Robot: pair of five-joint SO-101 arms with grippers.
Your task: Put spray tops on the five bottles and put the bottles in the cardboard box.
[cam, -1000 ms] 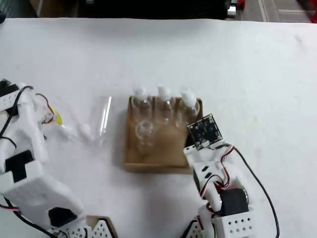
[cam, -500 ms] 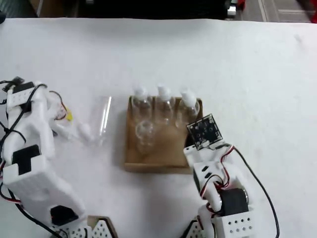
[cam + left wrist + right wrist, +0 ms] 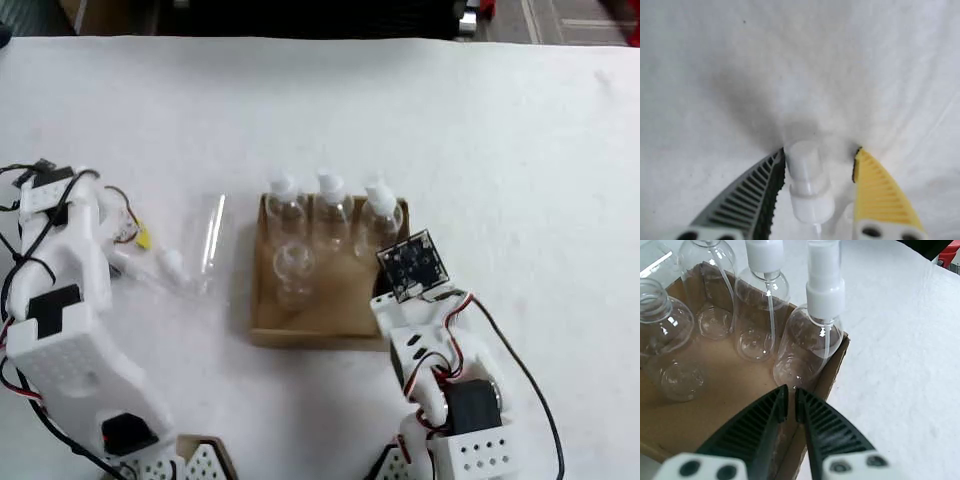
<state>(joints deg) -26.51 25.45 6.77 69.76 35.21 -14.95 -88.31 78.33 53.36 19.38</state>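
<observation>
Well to the left of the cardboard box (image 3: 330, 312), the left gripper (image 3: 820, 155) is low over the white desk (image 3: 500, 150), its fingers spread wide around a loose spray top (image 3: 807, 187) that lies there. The grey finger sits against the top and the yellow finger stands a little apart from it. Between that spray top and the box, just beside the box's left wall, a clear uncapped bottle (image 3: 210, 240) lies on its side on the desk. Inside the box, three capped bottles (image 3: 332, 212) stand upright in a row along the far wall. An open-necked bottle (image 3: 293, 265) stands in front of the leftmost one. At the box's near right corner the right gripper (image 3: 791, 395) hangs over the rim with its fingers drawn together to a thin slit, gripping nothing. It is just short of the rightmost capped bottle.
</observation>
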